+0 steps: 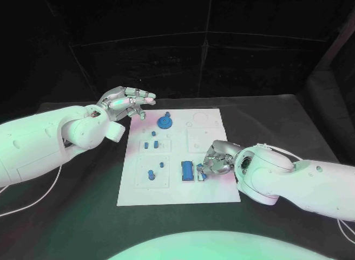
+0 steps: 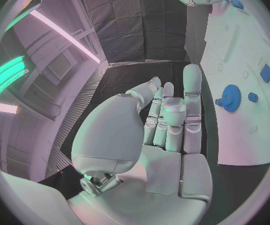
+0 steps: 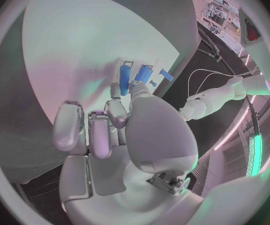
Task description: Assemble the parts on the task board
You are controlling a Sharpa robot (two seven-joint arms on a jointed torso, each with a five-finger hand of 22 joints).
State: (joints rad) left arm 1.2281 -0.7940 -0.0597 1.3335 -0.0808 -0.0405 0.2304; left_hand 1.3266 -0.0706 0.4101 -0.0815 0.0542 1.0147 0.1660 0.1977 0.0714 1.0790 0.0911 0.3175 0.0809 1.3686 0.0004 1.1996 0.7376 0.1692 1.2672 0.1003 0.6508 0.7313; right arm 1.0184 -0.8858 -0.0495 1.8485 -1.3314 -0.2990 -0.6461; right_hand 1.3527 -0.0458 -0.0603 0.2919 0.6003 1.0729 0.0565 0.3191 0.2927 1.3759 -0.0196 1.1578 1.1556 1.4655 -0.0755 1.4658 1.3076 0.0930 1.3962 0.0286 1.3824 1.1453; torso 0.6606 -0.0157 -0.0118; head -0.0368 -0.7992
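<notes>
Now the right hand (image 1: 215, 158) hovers over the task board (image 1: 215, 122) near its right side, fingers bent down beside a long blue part (image 1: 187, 170); whether the fingertips pinch anything cannot be told. Off the board's far left corner the left hand (image 1: 127, 103) hovers above the table (image 1: 287, 119), fingers loosely curled and holding nothing. Close by on the board stands a blue gear (image 1: 165, 122).

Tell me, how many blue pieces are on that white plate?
About 9 that I can make out: a gear and a small peg at the far end, three small pegs nearer, two more pegs near the front, a long block beside the right hand and a small piece at its fingers, which may hide more.
</notes>
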